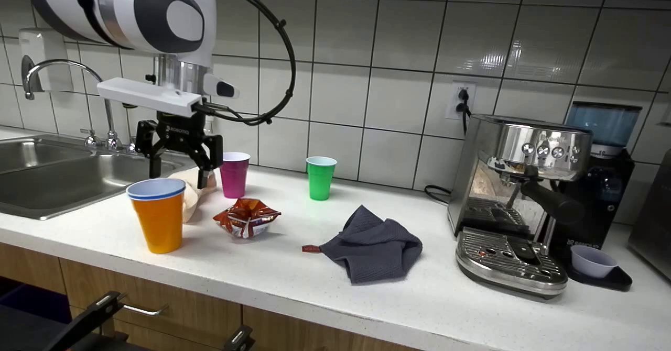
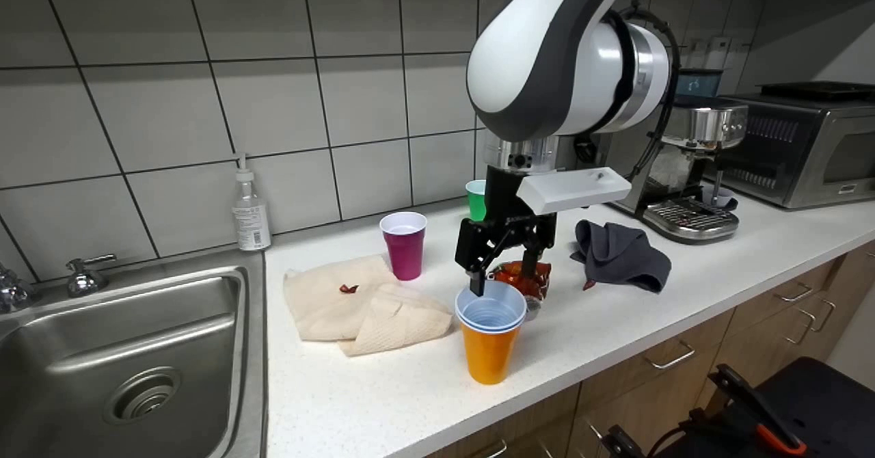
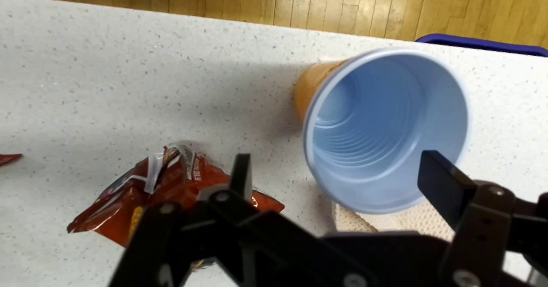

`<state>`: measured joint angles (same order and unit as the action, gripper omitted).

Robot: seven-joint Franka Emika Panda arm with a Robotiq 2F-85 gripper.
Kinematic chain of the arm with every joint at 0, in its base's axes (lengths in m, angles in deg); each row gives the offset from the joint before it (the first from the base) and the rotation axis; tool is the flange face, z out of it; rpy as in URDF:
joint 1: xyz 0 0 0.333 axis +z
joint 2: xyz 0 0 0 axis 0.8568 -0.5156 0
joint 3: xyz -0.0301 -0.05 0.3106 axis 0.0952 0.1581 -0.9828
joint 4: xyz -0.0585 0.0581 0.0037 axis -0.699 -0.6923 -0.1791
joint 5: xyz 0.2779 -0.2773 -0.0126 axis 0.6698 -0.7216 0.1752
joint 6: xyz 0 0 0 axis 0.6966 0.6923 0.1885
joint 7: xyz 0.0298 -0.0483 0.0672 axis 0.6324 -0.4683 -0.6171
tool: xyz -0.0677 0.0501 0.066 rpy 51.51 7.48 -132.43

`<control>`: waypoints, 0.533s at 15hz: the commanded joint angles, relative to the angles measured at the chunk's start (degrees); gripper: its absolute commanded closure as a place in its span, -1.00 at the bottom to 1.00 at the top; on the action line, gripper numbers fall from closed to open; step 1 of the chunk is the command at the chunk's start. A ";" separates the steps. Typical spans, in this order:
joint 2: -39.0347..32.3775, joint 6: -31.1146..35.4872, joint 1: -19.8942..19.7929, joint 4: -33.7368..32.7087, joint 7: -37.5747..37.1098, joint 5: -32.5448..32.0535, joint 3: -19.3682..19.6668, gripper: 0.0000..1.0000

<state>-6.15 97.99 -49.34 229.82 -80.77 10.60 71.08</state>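
My gripper (image 1: 178,177) hangs with its jaws wide apart and nothing between its fingers. Nearest to it are stacked orange cups (image 1: 158,226) with pale blue insides, upright by the counter's front edge. In the wrist view the right fingertip (image 3: 441,180) overlaps the blue opening of the top cup (image 3: 376,120); whether it touches the rim I cannot tell. A red snack bag (image 1: 246,221) lies beside the cups, partly covered by the left finger (image 3: 242,171) in the wrist view. Behind the cups a beige cloth (image 2: 328,301) is spread on the counter, with a small red scrap (image 2: 348,288) on it.
Against the tiled wall stand a magenta cup (image 2: 405,253) and a green cup (image 1: 321,181). A dark grey cloth (image 1: 380,249) lies toward the espresso machine (image 1: 540,146). At the opposite end is a steel sink (image 2: 232,348) with a soap bottle (image 2: 251,220) near its corner.
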 commanded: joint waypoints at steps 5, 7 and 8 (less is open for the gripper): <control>1.71 -0.76 -1.37 -0.06 -1.08 -1.71 -0.10 -1.00; 1.77 -1.19 -2.03 -0.67 -1.76 -2.50 0.28 -1.00; 1.77 -1.21 -2.48 -1.03 -2.00 -2.83 0.54 -1.00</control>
<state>-5.97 97.99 -50.15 229.49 -80.98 9.92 71.41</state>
